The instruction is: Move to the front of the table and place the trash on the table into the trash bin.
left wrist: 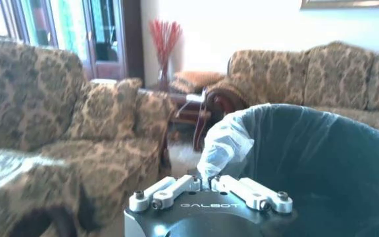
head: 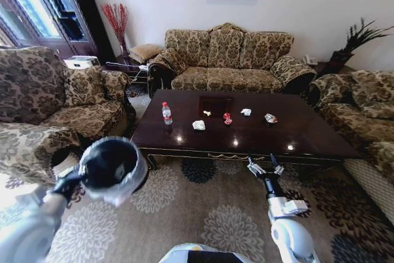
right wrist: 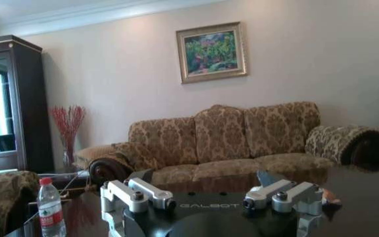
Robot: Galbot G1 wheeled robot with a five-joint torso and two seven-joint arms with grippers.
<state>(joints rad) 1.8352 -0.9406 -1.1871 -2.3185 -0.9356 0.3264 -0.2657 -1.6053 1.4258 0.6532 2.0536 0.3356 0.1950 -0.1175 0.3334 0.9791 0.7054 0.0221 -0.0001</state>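
Note:
The table [head: 258,140] stands ahead of me with the trash along its middle. There is a clear bottle [head: 166,114] with a red label, a white paper wad [head: 199,125], a tiny yellowish scrap [head: 207,113], a red wrapper [head: 228,118], another white wad [head: 246,112] and a multicoloured wrapper [head: 270,117]. My left gripper [head: 72,181] is shut on the rim of the trash bin [head: 112,165], held up at my left, short of the table. The left wrist view shows the gripper [left wrist: 210,179] pinching the bag-lined rim of the bin [left wrist: 321,163]. My right gripper [head: 266,165] hangs open just before the table's front edge. In its wrist view the open gripper [right wrist: 203,177] has the bottle [right wrist: 50,210] to one side.
A three-seat sofa [head: 228,60] stands behind the table, an armchair [head: 55,103] on the left and another sofa [head: 363,121] on the right. A patterned rug [head: 203,207] covers the floor between me and the table. A dark flat panel shows in the tabletop.

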